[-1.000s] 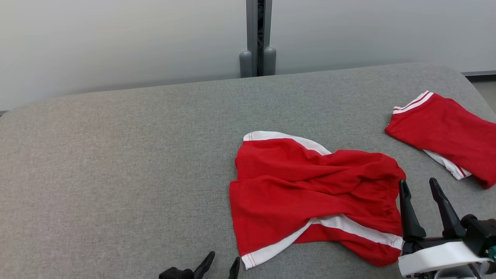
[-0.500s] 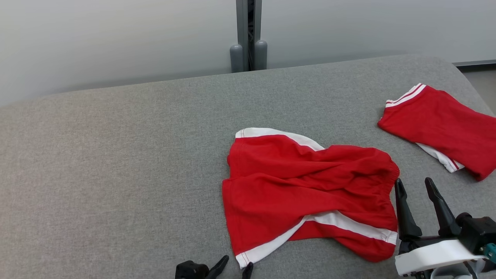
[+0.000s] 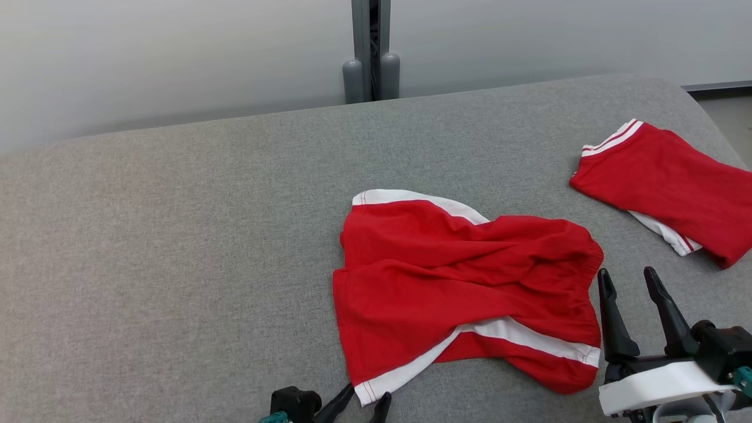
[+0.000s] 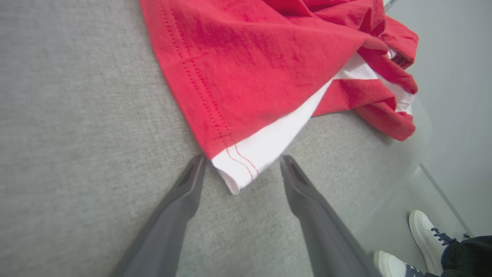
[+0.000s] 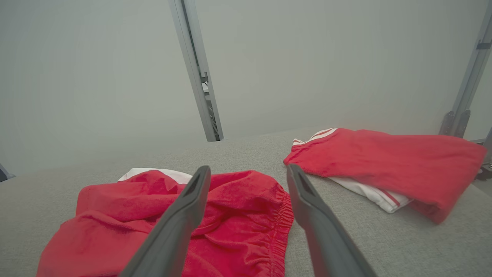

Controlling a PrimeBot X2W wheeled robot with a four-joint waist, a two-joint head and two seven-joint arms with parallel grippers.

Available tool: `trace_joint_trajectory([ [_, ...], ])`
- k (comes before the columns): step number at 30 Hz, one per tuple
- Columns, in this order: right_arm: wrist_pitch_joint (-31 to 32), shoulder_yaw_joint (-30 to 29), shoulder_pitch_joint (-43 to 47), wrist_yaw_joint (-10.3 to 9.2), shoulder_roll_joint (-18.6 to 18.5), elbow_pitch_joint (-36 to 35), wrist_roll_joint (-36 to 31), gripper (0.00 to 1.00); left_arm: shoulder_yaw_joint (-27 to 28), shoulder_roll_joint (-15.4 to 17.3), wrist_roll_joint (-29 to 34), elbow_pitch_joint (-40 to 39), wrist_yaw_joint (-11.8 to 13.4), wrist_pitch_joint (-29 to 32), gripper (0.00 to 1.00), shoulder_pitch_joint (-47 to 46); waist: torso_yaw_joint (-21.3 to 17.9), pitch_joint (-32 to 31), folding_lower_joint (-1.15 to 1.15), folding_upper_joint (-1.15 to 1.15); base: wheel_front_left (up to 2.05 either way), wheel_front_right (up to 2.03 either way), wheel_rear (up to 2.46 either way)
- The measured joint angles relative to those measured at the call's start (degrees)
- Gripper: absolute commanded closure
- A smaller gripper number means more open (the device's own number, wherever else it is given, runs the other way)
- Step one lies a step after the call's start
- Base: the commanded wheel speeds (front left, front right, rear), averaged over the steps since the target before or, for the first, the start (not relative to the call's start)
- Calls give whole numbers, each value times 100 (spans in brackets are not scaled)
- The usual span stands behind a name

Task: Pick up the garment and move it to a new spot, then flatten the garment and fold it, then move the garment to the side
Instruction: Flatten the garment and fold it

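Head view: crumpled red shorts (image 3: 464, 288) are lying mid-right on the grey padded surface (image 3: 176, 247), with folded red shorts (image 3: 664, 194) well apart at the far right. The left gripper (image 3: 369, 395) is down on the table at the near edge and the right gripper (image 3: 625, 273) just beside the waistband (image 3: 594, 258), both gaping and gripping nothing. Left wrist view: the white hem corner (image 4: 238, 173) is sitting between spread fingers, likely the best pinch spot. Right wrist view: the gathered waistband is showing beside the fingers. The fabric is looking light and limp, likely sagging once lifted.

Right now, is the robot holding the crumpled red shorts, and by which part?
Nothing is held. The left gripper stands open around the white hem corner of the red shorts; the right gripper is open beside their waistband.
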Motion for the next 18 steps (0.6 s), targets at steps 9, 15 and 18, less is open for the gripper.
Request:
trace_joint_trajectory([
  [9,0,-15,-47,0,8,0,0,0,-174,-1,-275,142,20,-147,100,-226,-5,106,0,0,0,0,0],
  [15,-1,-16,-55,0,7,114,-3,0,-214,2,-300,204,81,-208,100,-260,-14,64,0,0,0,0,0],
  [18,0,-19,2,0,-25,255,13,0,-145,2,-226,138,152,-213,100,-246,-16,-3,0,0,0,0,0],
])
